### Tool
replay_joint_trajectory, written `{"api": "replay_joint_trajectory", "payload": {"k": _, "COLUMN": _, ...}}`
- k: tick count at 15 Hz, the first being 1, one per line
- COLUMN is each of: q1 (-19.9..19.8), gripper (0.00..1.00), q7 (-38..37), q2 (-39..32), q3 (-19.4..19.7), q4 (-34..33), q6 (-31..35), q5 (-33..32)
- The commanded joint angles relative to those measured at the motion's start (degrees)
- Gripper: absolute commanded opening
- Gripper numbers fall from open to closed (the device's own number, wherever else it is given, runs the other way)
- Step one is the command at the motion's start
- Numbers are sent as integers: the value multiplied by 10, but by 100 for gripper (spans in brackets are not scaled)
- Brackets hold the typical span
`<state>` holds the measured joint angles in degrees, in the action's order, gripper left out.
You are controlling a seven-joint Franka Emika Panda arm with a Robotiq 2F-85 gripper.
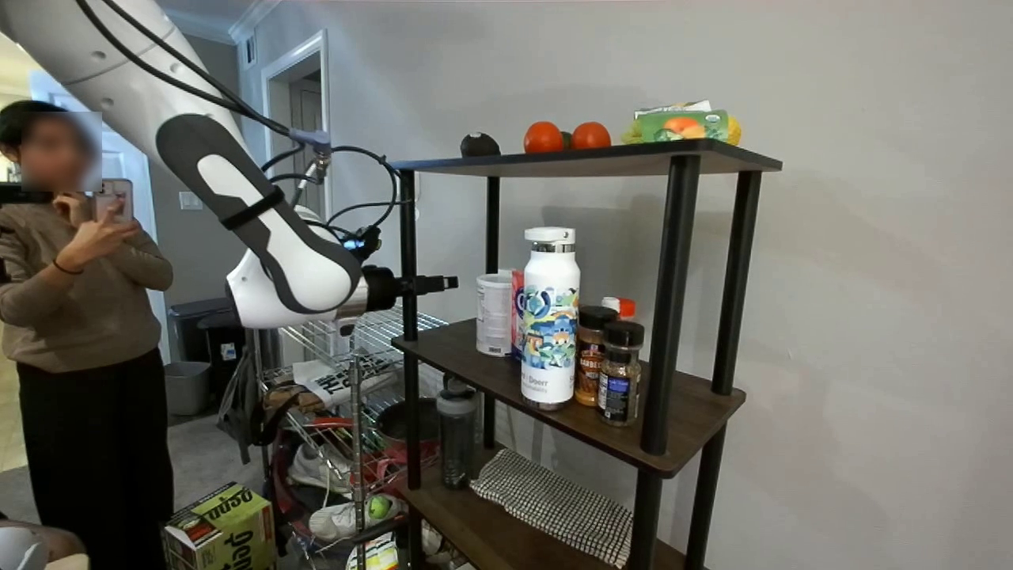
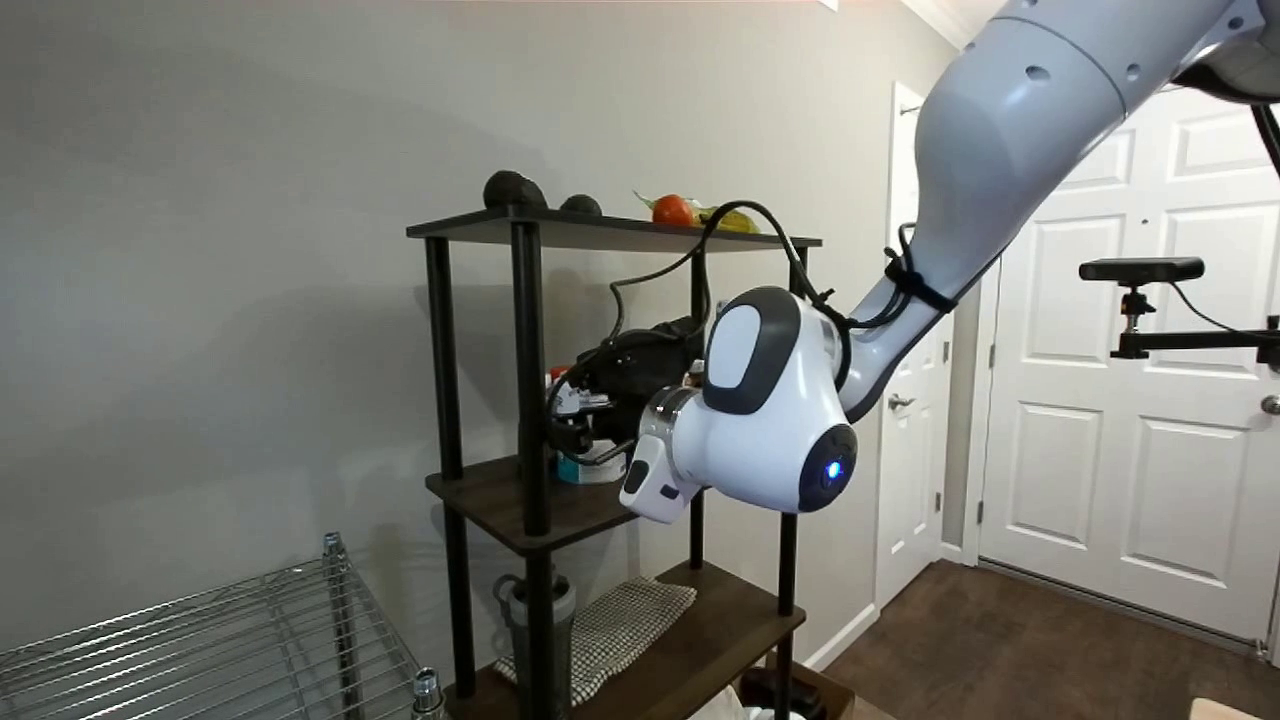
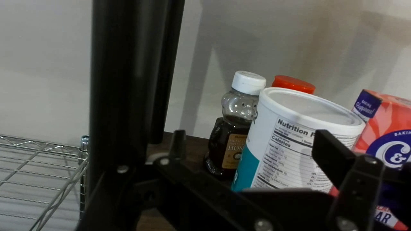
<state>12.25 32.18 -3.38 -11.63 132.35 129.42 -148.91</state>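
Note:
My gripper [image 3: 252,141] is open in the wrist view, with nothing between its fingertips. In an exterior view the gripper [image 1: 449,283] points over the middle shelf [image 1: 443,336] from its end, beside a black post. Nearest is a white and teal tub [image 3: 289,150], upright just beyond the fingers; it also shows in both exterior views [image 1: 495,317] [image 2: 590,466]. The right finger overlaps the tub in view; I cannot tell whether they touch. A honey bear bottle [image 3: 232,141] with a white cap stands behind the tub at left. A red-pink sugar box [image 3: 388,125] stands to its right.
A black shelf post [image 3: 120,80] stands close at the gripper's left. A tall white bottle [image 1: 551,317] and spice jars [image 1: 620,380] share the shelf. Tomatoes [image 1: 544,137] lie on the top shelf. A wire rack [image 2: 200,640] stands beside. A person [image 1: 79,277] stands behind the arm.

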Motion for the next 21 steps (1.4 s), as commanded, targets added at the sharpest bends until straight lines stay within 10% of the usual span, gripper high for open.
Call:
{"api": "replay_joint_trajectory", "payload": {"k": 1, "q1": -5, "gripper": 100, "q7": -19, "q2": -8, "q3": 7, "q4": -24, "q6": 23, "q5": 1}}
{"api": "replay_joint_trajectory", "payload": {"k": 21, "q1": -11, "gripper": 100, "q7": -190, "q2": 3, "q3": 16, "q4": 8, "q6": 47, "q5": -3}}
